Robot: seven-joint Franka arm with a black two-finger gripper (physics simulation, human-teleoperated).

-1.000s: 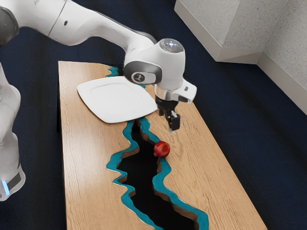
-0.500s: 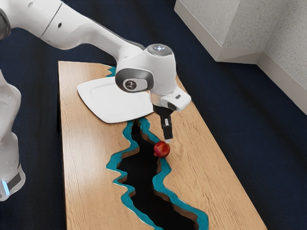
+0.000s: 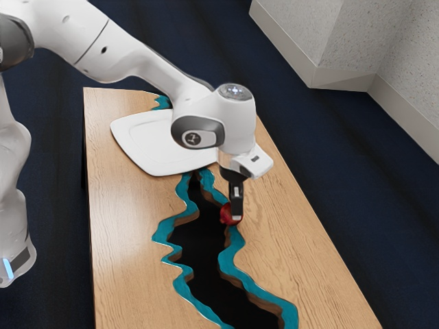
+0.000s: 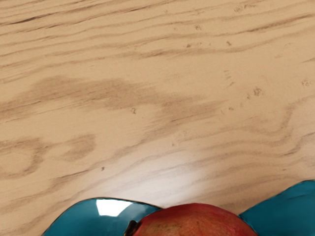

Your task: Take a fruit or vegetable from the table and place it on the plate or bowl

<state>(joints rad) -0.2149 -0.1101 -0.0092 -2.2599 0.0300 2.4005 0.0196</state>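
Red fruit (image 3: pixel 225 217) sits on the table's (image 3: pixel 309 260) teal resin edge (image 3: pixel 234 240), gripper (image 3: pixel 234 208) right down on it — grasp step, I'd say. Can't tell how wide it's set. Next: clamp, lift, carry to the plate (image 3: pixel 161 140) at 11 o'clock. Wrist view shows the fruit's top under the hand — the exterior view partly hides it.

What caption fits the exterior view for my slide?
Arm's gripper at the red fruit on the wooden table, white plate nearby.

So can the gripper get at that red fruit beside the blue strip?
Probably yes: the gripper sits right at the red fruit, nothing stands between them, and the white plate lies well apart.
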